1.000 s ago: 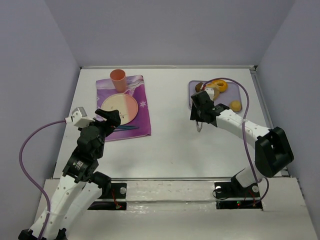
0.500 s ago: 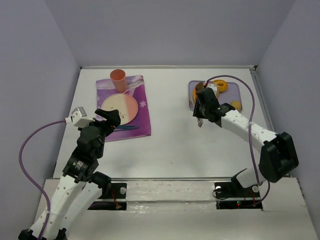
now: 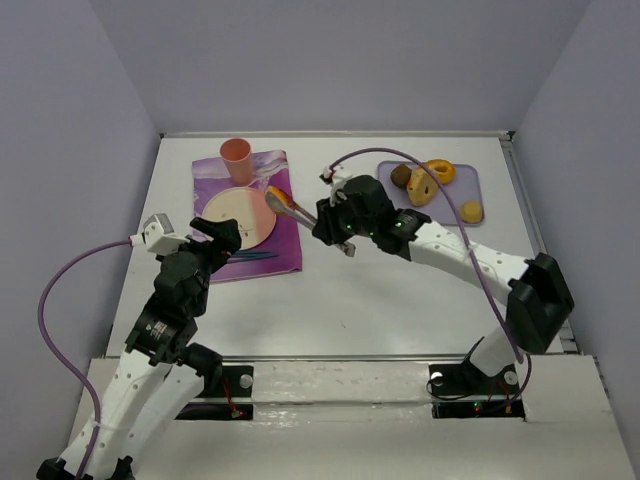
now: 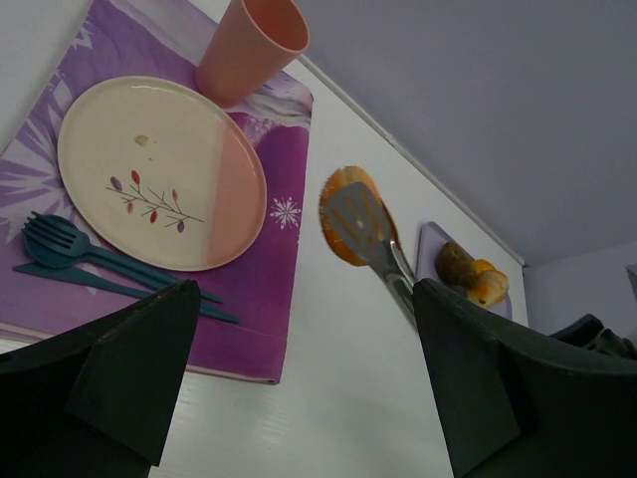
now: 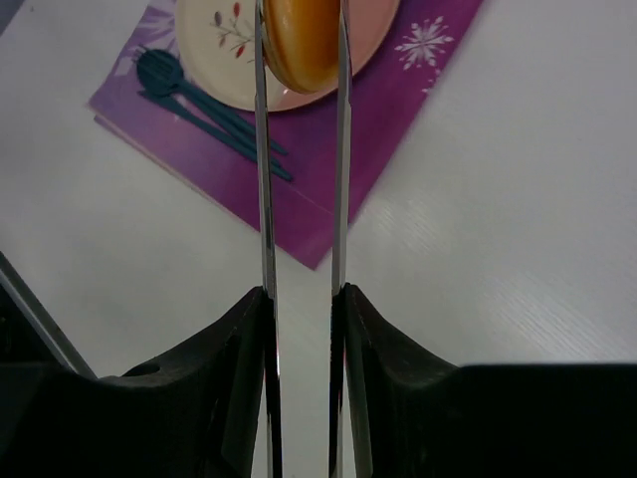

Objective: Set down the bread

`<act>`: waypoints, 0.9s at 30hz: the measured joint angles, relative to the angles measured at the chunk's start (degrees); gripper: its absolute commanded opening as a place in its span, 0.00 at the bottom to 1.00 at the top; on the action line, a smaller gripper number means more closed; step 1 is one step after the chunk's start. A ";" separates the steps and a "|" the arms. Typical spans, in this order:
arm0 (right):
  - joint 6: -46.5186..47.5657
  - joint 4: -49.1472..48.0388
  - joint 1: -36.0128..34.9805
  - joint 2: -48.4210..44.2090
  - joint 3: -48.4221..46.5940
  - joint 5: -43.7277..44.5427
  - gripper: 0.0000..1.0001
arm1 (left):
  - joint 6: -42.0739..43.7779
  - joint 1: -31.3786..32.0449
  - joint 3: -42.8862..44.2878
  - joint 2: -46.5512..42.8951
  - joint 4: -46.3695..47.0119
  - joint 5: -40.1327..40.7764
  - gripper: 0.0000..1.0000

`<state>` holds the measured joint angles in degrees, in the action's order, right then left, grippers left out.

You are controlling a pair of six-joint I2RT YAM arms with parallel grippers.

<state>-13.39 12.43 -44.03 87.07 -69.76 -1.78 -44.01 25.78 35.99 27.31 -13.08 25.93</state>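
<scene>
White table (image 3: pixel 400 290): pastries (image 3: pixel 438 171) in tray (image 3: pixel 441 206), bread (image 3: pixel 278 194) in tongs (image 3: pixel 300 212) above plate (image 3: pixel 235 218)

Even, diffuse light, soft faint shadows; near jaws in both wrist views look dark, blurred.

One high fixed camera, two wrist cameras, one shared worktop (image 3: pixel 400 300).
The top camera looks down from above and behind the arm bases, far enough to take in the whole worktop. The left wrist camera sits low behind the left hand (image 4: pixel 306 289), facing away across the plate (image 4: pixel 159 169), close by. The right wrist camera looks steeply down along the tongs (image 4: pixel 360 221), closest of all. All three share the plate, purple mat (image 4: pixel 279 169) and bread (image 5: pixel 304 40).
</scene>
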 measured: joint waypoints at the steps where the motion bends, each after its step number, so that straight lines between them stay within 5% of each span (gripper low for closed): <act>1: 0.74 -0.90 -1.55 3.23 -1.86 -1.73 0.29 | 0.00 0.00 0.00 0.00 0.00 0.00 0.99; 14: 4.24 -1.68 -8.81 35.19 -30.86 -3.19 0.45 | 0.00 0.00 0.00 0.00 -0.02 -0.02 0.99; 27: 3.93 1.25 -10.05 42.66 -40.11 2.97 0.62 | 0.00 0.00 -0.04 -0.22 -0.02 -0.04 0.99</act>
<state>-9.45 13.67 -54.08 129.73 -109.86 1.19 -44.01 25.78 35.94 27.09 -13.10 25.89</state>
